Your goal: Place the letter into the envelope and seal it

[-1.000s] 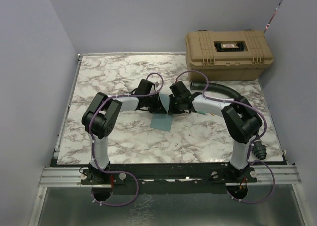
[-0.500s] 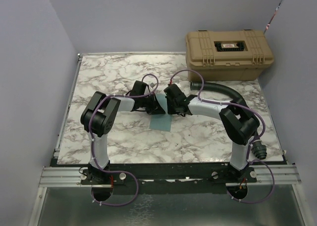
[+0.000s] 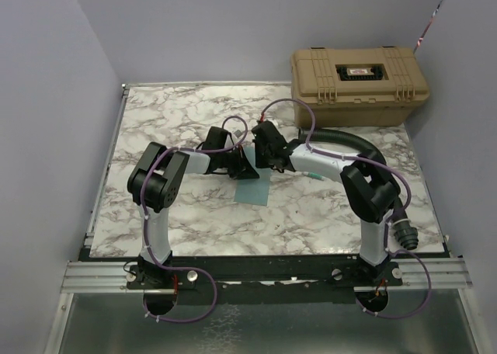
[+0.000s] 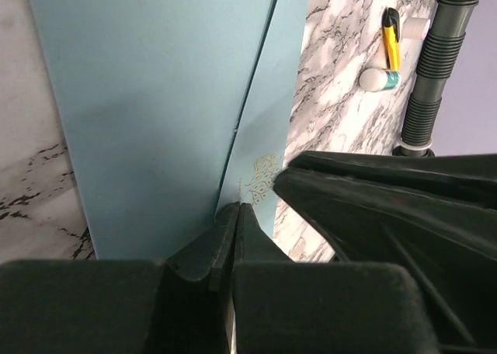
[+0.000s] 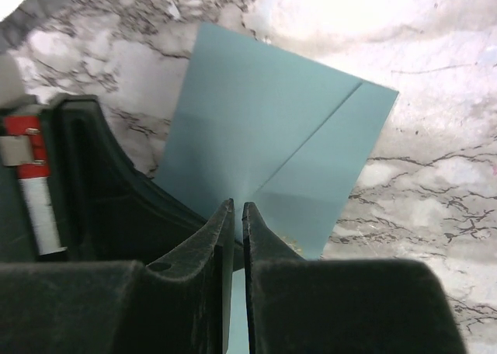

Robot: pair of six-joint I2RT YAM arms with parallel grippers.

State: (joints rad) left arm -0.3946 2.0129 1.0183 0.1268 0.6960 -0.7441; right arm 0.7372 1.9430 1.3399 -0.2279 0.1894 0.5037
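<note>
The teal envelope (image 3: 255, 189) lies flat on the marble table, just beneath both grippers. My left gripper (image 3: 245, 170) is shut, and its tips (image 4: 236, 208) rest near the envelope's (image 4: 155, 98) middle, where a fold line runs in. A small gold ornament (image 4: 260, 179) shows beside that line. My right gripper (image 3: 259, 158) hovers close beside the left one. Its jaws (image 5: 237, 206) stand a thin slit apart over the envelope (image 5: 264, 129), and teal shows through the gap. The letter is hidden.
A tan hard case (image 3: 359, 76) stands at the table's far right corner. A black corrugated hose (image 3: 342, 139) arcs under the right arm. Grey walls close in the left, far and right sides.
The right gripper has shifted a little left and away along the envelope's far edge. The right arm has stretched further left and its jaws have narrowed. The envelope has stayed put.
</note>
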